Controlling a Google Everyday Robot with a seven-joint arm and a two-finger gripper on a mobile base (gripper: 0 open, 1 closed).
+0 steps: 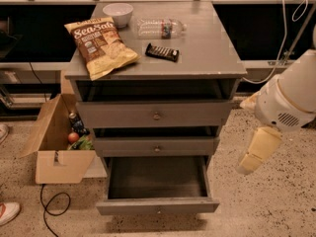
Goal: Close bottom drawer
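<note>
The bottom drawer (157, 206) of the grey cabinet (207, 48) is pulled out far. Its dark grey inside (156, 176) is empty, and a tiny knob sits in the middle of its shallow front panel. The middle drawer (156, 146) and the top drawer (154, 114) stick out only a little. My gripper (249, 162) hangs from the white arm (289, 102) to the right of the cabinet, level with the middle and bottom drawers, and touches nothing.
On the cabinet top lie a chips bag (101, 44), a white bowl (117, 12), a plastic bottle (160, 27) and a dark snack bar (162, 52). An open cardboard box (57, 149) with items stands left of the cabinet. A black cable (52, 211) and a shoe (7, 212) lie on the floor.
</note>
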